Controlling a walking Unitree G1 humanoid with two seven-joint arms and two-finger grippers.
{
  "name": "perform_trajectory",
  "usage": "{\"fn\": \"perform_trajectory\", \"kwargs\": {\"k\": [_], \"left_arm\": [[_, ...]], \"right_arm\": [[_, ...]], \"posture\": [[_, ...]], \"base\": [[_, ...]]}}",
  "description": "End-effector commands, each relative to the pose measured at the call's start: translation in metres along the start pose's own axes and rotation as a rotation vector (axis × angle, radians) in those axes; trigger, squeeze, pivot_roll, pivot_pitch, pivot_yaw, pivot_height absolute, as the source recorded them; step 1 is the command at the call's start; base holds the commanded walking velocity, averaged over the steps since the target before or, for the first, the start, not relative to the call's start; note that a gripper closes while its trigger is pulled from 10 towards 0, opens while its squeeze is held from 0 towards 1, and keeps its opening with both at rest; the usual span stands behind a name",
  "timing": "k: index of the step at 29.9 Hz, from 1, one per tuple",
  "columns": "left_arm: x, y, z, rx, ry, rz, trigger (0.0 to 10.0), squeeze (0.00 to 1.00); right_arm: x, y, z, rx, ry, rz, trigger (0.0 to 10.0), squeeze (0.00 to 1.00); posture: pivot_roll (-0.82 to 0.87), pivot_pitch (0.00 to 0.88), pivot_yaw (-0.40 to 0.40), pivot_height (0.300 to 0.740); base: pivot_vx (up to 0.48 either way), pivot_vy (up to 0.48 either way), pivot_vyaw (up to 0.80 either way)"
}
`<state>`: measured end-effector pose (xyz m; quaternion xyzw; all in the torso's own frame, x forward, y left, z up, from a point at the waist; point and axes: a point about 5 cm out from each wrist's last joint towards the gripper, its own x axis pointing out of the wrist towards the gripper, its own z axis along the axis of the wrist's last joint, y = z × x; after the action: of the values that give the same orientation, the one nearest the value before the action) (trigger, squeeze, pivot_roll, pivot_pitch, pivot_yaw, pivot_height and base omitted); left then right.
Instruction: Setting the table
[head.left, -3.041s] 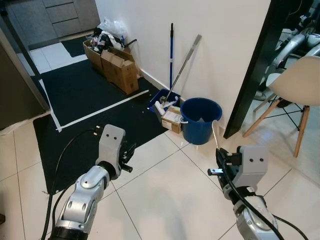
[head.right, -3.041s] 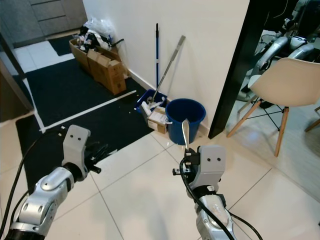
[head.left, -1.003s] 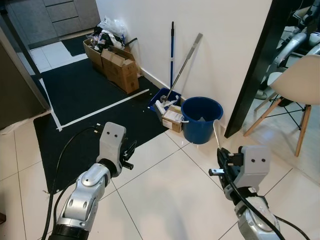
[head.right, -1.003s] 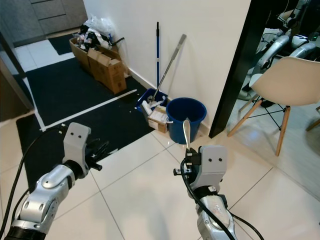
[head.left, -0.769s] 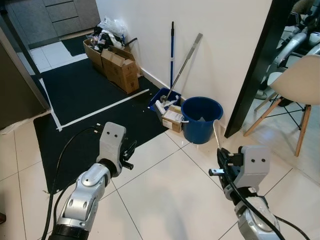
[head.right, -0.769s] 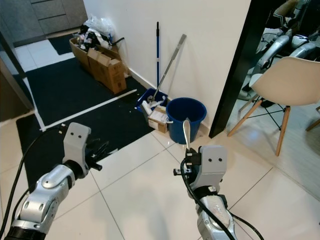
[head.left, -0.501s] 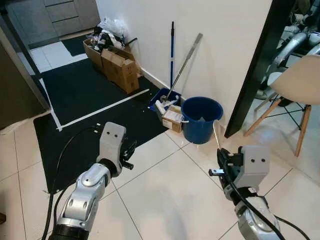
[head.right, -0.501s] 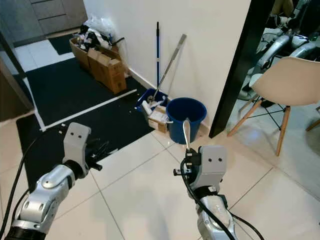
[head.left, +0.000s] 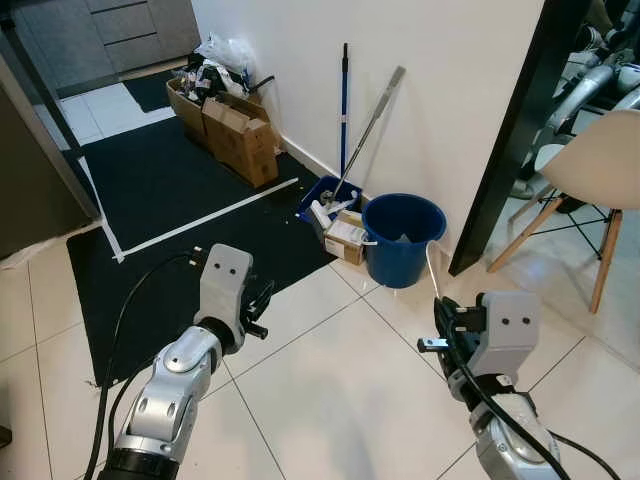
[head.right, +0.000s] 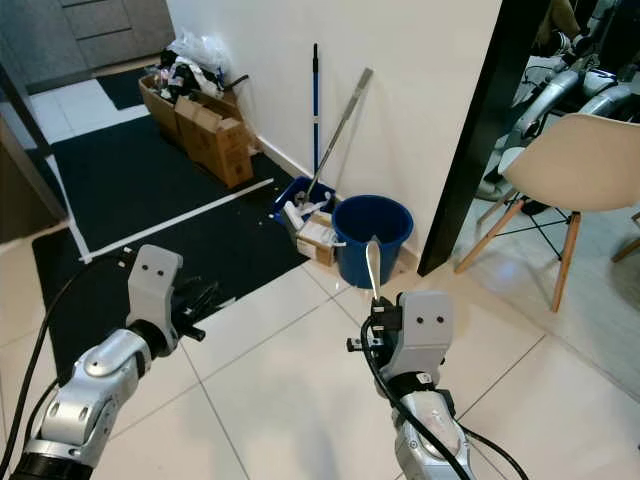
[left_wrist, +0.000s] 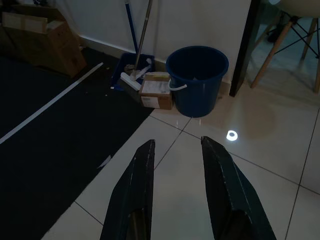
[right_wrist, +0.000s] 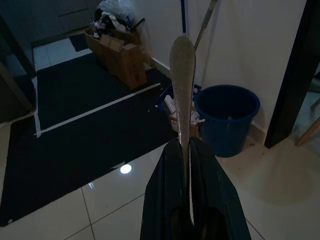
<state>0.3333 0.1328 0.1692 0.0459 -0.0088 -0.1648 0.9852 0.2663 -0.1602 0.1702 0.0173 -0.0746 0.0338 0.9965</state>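
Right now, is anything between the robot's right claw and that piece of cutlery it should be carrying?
Nothing is. The right gripper is already shut on the cutlery handle, which sticks up from between its fingers. The left gripper is open and holds nothing.

We look down on a glossy white tiled floor (head.left: 330, 390) with a black mat (head.left: 160, 210) taped in white at the upper left. Against the white wall (head.left: 440, 90) stand cardboard boxes (head.left: 232, 130), a blue-handled mop (head.left: 343, 105) and a blue bucket (head.left: 403, 240). At right we see a black door frame (head.left: 510, 130) and a cream chair (head.left: 600, 170) on wooden legs.
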Motion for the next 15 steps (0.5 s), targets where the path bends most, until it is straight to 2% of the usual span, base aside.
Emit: {"fn": "perform_trajectory", "kwargs": {"k": [1, 15], "left_arm": [[-0.0001, 0.0026, -0.0048, 0.001, 0.019, 0.011, 10.0, 0.00], [0.0006, 0.0025, -0.0048, 0.003, 0.019, 0.007, 10.0, 0.00]], "right_arm": [[-0.0025, -0.0001, -0.0015, -0.008, 0.013, -0.002, 10.0, 0.00], [-0.0034, 0.0000, -0.0020, -0.008, 0.015, -0.006, 10.0, 0.00]], "posture": [[-0.15, 0.152, 0.160, 0.740], [-0.15, 0.147, 0.172, 0.740]], "base": [[0.000, 0.000, 0.00], [0.000, 0.000, 0.00]]}}
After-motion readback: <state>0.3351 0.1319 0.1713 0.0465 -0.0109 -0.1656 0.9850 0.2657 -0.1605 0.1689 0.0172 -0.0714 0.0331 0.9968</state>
